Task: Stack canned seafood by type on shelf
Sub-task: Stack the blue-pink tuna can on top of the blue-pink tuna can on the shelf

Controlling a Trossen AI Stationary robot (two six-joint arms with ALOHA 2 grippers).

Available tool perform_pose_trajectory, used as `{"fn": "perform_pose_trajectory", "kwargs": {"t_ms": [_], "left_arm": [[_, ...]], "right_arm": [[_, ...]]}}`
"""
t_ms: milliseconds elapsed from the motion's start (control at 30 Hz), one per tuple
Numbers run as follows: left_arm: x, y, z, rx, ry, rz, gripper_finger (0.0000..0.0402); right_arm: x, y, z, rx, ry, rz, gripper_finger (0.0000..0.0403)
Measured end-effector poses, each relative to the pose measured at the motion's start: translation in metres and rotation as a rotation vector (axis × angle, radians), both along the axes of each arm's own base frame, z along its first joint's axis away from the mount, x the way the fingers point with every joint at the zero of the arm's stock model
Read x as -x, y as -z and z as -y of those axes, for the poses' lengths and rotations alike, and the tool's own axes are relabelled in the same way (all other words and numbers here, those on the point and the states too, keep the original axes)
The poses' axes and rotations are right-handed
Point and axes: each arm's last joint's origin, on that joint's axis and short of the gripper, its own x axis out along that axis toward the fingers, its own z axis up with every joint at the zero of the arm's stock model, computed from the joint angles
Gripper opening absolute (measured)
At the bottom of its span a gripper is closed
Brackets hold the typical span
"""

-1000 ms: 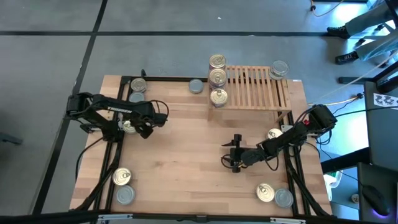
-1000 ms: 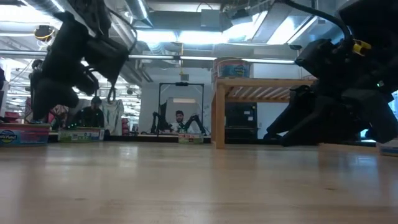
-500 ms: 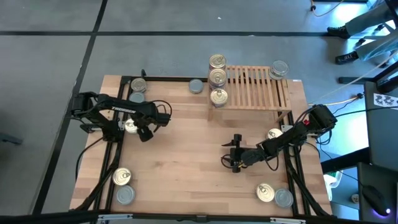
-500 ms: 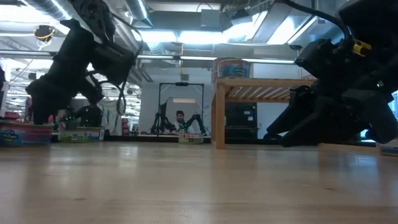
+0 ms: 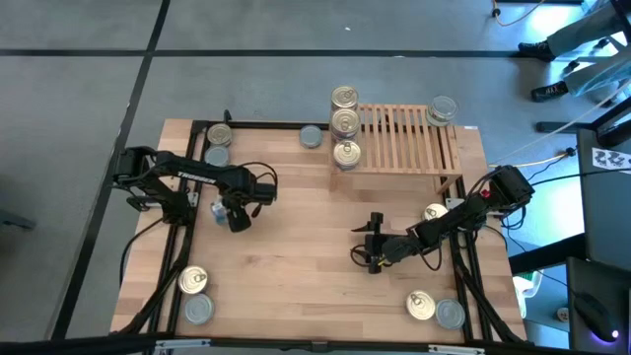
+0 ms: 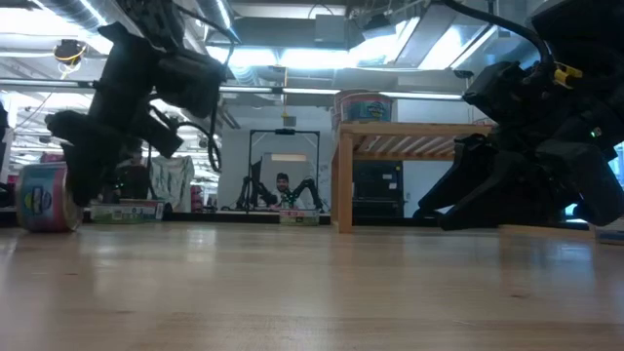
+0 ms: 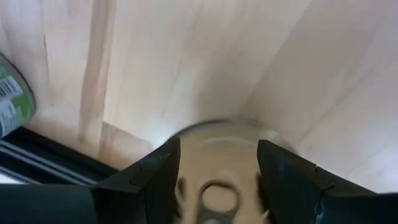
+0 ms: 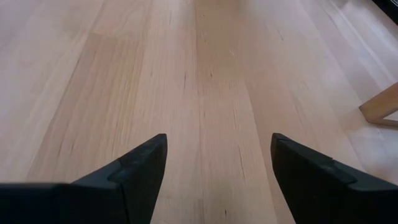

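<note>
The left gripper grips a gold-topped can between its fingers, near the left edge of the tabletop; in the low view the can is tilted on its side at the tabletop surface. The right gripper waits right of the tabletop centre with fingers apart, holding nothing. The shelf stands at the far edge and carries three gold-topped cans along its left end and one silver-topped can at its far right corner. Other cans lie near the tabletop corners.
</note>
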Motion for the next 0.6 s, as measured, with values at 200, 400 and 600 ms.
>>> {"fn": "perform_pose_trajectory", "kwargs": {"t_ms": [200,400,600], "left_arm": [[-0.003,0.001,0.003,0.0,0.007,0.024,0.0214],[0.003,-0.004,0.011,-0.004,-0.021,-0.034,0.0214],[-0.004,-0.032,0.026,-0.014,-0.02,0.106,0.0214]], "right_arm": [[0.0,0.0,0.0,0.003,-0.003,0.001,0.028],[0.0,0.0,0.0,0.004,-0.003,0.001,0.028],[0.0,0.0,0.0,0.003,-0.003,0.003,0.028]]}}
